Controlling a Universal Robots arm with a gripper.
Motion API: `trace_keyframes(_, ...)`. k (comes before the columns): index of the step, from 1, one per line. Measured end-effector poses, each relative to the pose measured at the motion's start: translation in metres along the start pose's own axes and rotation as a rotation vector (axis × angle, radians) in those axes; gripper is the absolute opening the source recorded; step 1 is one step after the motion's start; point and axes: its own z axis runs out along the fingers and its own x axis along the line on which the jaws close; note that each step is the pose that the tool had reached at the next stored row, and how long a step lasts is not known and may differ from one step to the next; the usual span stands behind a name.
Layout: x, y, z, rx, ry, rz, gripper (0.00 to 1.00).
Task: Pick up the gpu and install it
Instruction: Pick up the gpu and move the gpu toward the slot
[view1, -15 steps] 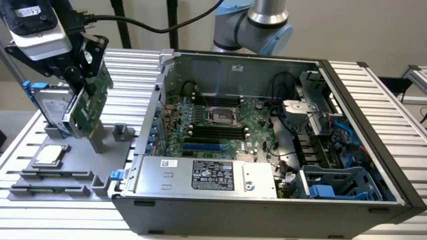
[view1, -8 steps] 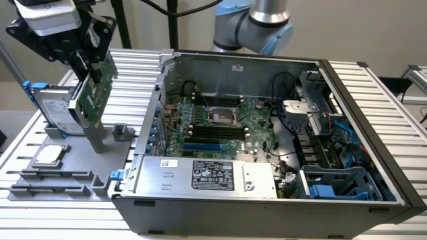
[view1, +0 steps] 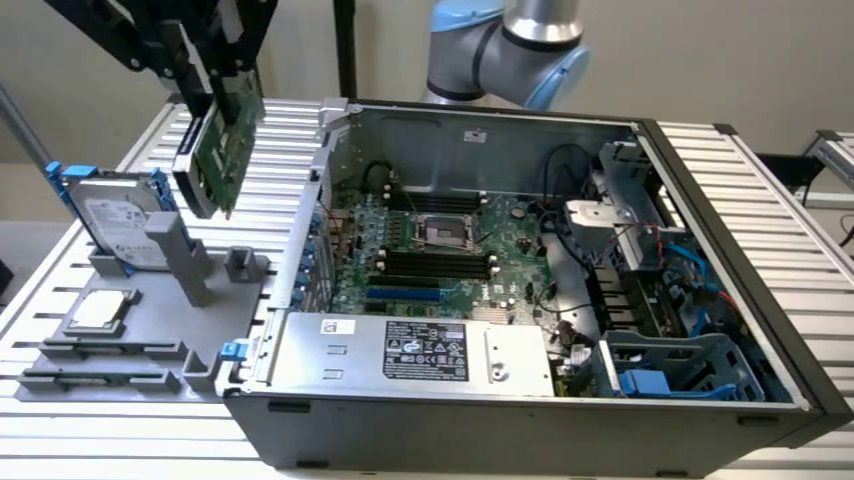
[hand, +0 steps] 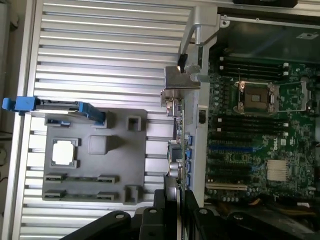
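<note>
In the exterior view the arm's blue-and-grey joint (view1: 514, 45) is showing behind the open computer case (view1: 747, 300), and the gripper (view1: 224, 92) is hanging at the exterior view's left, pointing down and clamping the gpu (view1: 220, 160) by its upper edge. The card is hanging on edge in the air, slightly tilted, above the grey fixture (view1: 160, 320) and just outside the case's side wall, touching neither. Below it the hard drive (view1: 120, 228) with blue rails is standing upright in the fixture, and the cpu chip (view1: 104, 310) is lying flat nearer the camera. Inside the case the motherboard (view1: 441, 250) is lying exposed, with the power supply (view1: 414, 350) along the near wall

In the wrist view the black fingers (hand: 160, 215) are pinching the card, which is showing edge-on with its silver end bracket (hand: 181, 80) farthest from the wrist. It is running along the case's wall, between the fixture and the motherboard
</note>
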Motion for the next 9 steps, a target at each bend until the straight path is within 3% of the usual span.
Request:
trace_keyframes(4,-0.018,0.0,-0.0077,-0.0004,0.0091,0.0,0.27)
trace_keyframes(9,-0.041,-0.0006,-0.0096,-0.0009,0.0234,0.002,0.27)
